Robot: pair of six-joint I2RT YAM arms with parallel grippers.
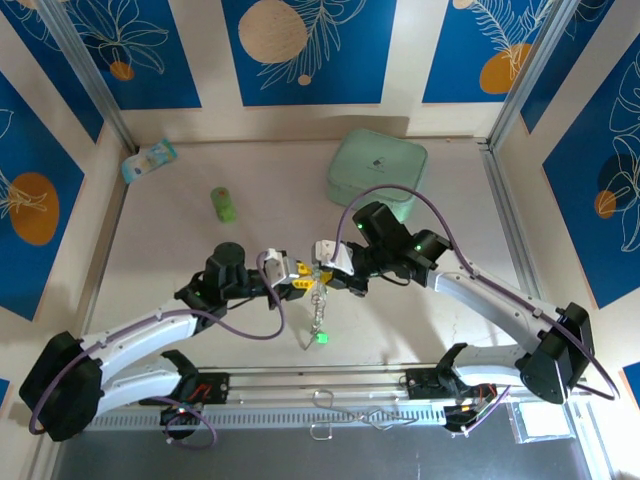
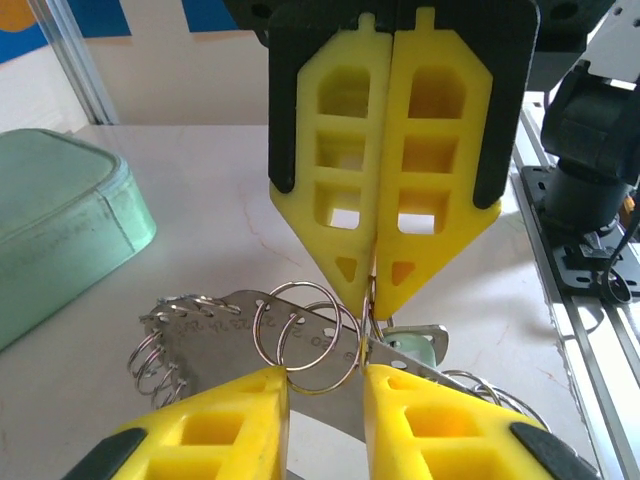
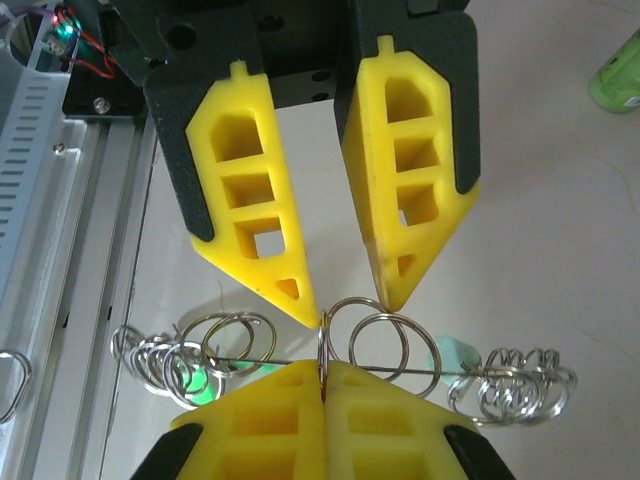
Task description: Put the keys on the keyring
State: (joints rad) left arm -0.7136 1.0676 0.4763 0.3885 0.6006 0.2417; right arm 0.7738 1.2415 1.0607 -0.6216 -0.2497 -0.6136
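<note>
- Keyring (image 1: 318, 305) hangs over the middle of the table (image 1: 180, 250), between the two grippers where they meet tip to tip.
- Its flat metal plate, seen edge-on, runs sideways in the right wrist view, with coiled loops bunched at both ends and several small split rings along it.
- Right gripper (image 3: 325, 372) has its yellow fingers pressed together on the keyring, pinching one small ring held on edge.
- Left gripper (image 2: 322, 385) has its fingers a little apart, and two overlapping small rings lie in the narrow gap. I cannot tell whether the tips press on them.
- The plate is stamped with small figures and lies among the rings just beside the left fingers.
- One key (image 1: 322, 338) with a bright green head dangles at the bottom of the bunch, just above the table.
- Another pale mint key head (image 2: 415, 345) shows behind the rings, close to the right fingertips.
- A mint-green case (image 1: 378, 165) sits at the far side of the table, and a green cylinder (image 1: 223, 205) lies to its left, both well apart from the grippers.
</note>
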